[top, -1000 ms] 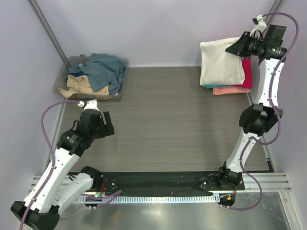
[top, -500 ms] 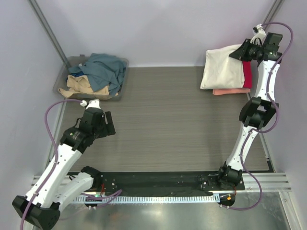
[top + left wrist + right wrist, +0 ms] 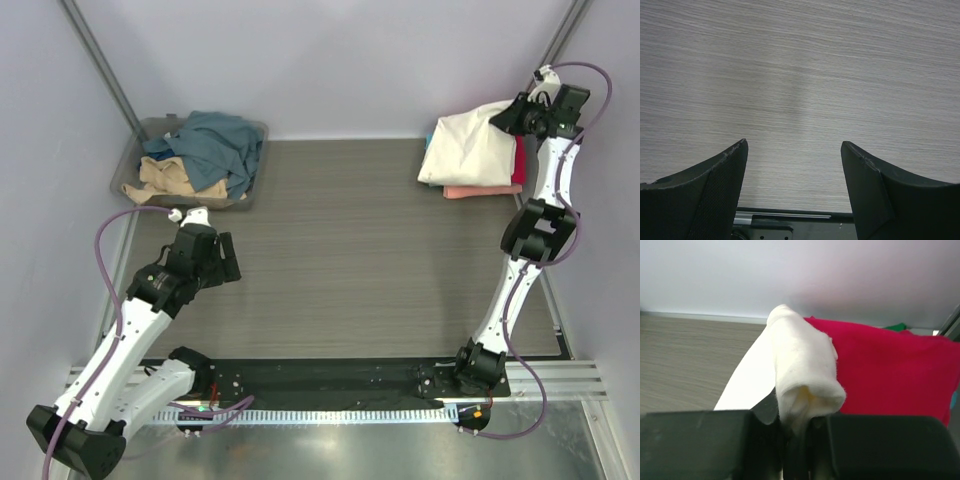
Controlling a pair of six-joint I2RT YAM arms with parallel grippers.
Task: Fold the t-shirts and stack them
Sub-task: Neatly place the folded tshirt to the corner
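While our right gripper (image 3: 799, 429) pinched the cream t-shirt (image 3: 468, 150) atop the far-right stack (magenta shirt (image 3: 518, 160), salmon shirt (image 3: 480, 191) beneath), our left gripper (image 3: 795, 165) hung open; slate-blue shirt (image 3: 215, 145) and tan shirt (image 3: 165, 178) lay unfolded in the bin (image 3: 125, 165).

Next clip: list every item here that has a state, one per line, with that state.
cream shirt: folded, top of the stack, edge gripped
red shirt: folded, under the cream shirt
salmon shirt: folded, lowest visible in the stack
slate-blue shirt: crumpled in the bin
tan shirt: crumpled in the bin
left claw: open, holding nothing
right claw: shut on cream shirt
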